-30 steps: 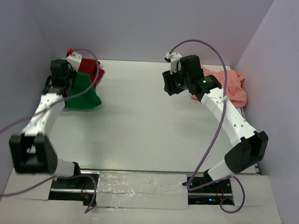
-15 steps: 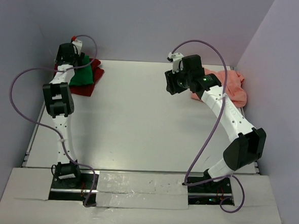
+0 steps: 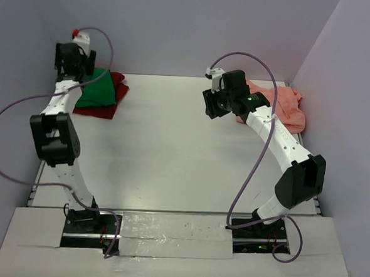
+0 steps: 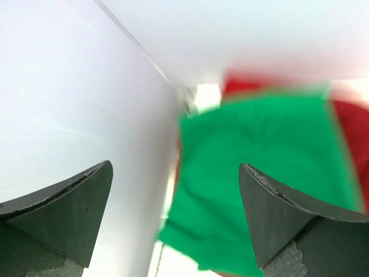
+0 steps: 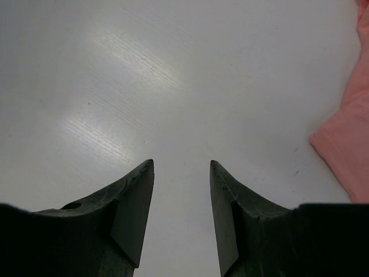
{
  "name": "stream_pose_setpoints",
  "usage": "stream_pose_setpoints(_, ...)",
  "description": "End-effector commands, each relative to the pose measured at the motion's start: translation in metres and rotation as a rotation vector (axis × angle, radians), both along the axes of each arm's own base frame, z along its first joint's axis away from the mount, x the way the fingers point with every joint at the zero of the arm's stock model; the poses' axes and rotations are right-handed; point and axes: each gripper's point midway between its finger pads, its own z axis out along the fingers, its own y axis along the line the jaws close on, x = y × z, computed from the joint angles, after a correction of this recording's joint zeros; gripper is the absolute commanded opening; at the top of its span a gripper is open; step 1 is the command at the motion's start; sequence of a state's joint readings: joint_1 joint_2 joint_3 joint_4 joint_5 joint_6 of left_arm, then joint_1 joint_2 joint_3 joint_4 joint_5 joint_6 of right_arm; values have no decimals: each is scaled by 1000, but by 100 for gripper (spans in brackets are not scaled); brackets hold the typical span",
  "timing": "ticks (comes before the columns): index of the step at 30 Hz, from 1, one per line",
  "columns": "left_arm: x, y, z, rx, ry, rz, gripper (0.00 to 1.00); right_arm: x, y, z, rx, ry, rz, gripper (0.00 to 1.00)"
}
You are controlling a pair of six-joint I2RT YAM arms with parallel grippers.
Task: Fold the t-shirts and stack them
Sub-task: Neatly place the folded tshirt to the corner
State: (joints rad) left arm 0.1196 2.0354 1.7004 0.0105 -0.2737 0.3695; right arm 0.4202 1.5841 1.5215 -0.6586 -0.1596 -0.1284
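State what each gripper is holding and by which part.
Nothing is held. The left gripper stands open above the green t-shirt; the right gripper stands open over bare table beside the salmon pink t-shirt.

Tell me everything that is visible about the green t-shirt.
The green t-shirt is plain, bright, soft-looking cloth, folded into a flat, roughly rectangular packet. It lies at the far left corner of the table, on top of the dark red t-shirt, which shows past its right and near edges. The left gripper is above it with its fingers open, and they appear clear of the cloth.
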Motion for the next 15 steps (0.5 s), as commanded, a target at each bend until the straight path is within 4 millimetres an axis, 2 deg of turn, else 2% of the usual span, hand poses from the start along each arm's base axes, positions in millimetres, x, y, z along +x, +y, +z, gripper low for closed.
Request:
stream_pose_setpoints(1,-48,-21,170,-77,-354,-41,99,2,1,33,28,-128,-6,51)
stream_pose_setpoints(2,-59,-27,185,-124,-386,-56,99,1,1,37,31,-142,-6,51)
stream_pose_setpoints(3,-83,-34,208,-160,-416,-73,99,-2,0,47,43,-176,-6,51)
stream_pose_setpoints(4,-91,-53,212,-239,-413,-163,99,-1,1,47,54,-197,-10,51)
stream_pose_setpoints(5,-103,-67,195,-285,-334,-209,97,-4,1,56,73,-227,-10,51)
stream_pose_setpoints(6,-123,-83,207,-330,-346,-277,96,-3,3,52,85,-238,-5,51)
stream_pose_setpoints(7,-132,-95,201,-393,-331,-306,95,-3,3,53,95,-243,-6,51)
stream_pose_setpoints(8,-142,-105,174,-427,-251,-336,95,-1,4,52,101,-242,-12,51)
stream_pose_setpoints(9,-156,-115,172,-483,-243,-359,95,-1,5,52,102,-239,-10,51)
stream_pose_setpoints(10,-163,-121,162,-516,-217,-370,95,-1,6,50,104,-227,-9,51)
stream_pose_setpoints(11,-171,-134,134,-553,-142,-423,95,0,6,50,100,-221,-18,51)
stream_pose_setpoints(13,-189,-139,119,-562,-133,-436,95,-1,4,49,99,-238,-19,50)
stream_pose_setpoints(14,-199,-142,80,-576,-77,-437,95,-3,-3,58,100,-281,-41,50)
stream_pose_setpoints(15,-204,-141,95,-535,-175,-451,95,-1,-5,55,98,-312,-42,51)
